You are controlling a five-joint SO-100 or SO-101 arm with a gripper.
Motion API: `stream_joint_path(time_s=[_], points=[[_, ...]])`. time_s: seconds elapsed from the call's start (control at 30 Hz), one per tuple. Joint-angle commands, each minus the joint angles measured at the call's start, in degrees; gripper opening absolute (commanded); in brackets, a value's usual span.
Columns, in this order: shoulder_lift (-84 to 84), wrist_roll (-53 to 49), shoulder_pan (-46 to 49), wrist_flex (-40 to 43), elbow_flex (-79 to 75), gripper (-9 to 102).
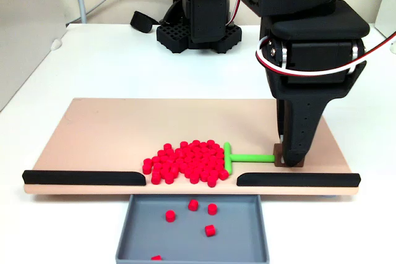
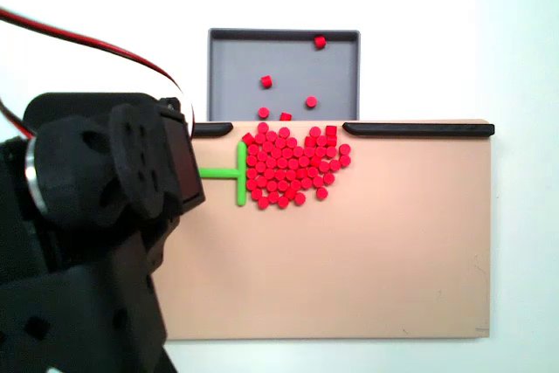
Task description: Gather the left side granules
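The claw (image 1: 289,160) pinches the stem end of the green T-shaped pusher (image 1: 238,157) (its stem runs along the board's front edge). The granules (image 1: 185,162) lie heaped against the crossbar's far side, left of the claw in this fixed view, just behind the gap between the black strips (image 1: 80,177).

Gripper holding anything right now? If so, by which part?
Yes: the gripper holds the green T-shaped pusher by the far end of its stem, the crossbar against the red granules.
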Motion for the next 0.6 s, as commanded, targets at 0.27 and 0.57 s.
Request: stream_joint_path(time_s=[0.27,0.57], points=[[0.1,-1.6,1.5,-0.3,-0.6,0],[0.2,-2.3,2.2,-0.3,-0.6,0]])
